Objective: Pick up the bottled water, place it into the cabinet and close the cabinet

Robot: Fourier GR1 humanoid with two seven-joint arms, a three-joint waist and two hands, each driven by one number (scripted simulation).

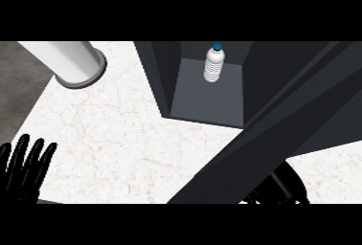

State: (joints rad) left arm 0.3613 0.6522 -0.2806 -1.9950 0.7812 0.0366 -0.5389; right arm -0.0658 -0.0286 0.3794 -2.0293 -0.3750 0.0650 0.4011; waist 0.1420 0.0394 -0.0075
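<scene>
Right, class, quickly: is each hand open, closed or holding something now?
Left hand: open, fingers straight, holding nothing, at the lower left edge.
Right hand: mostly hidden behind the cabinet door, so it cannot be told.

I'm looking down at a white marbled counter [127, 139]. A dark cabinet [209, 101] is sitting on it at the back right, its door [283, 119] standing open. A white cylinder [67, 55] is standing at the back left.

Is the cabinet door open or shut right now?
Open. The cabinet door stands angled out over the counter, and the cabinet shows its inside, with the bottled water upright in it.
</scene>
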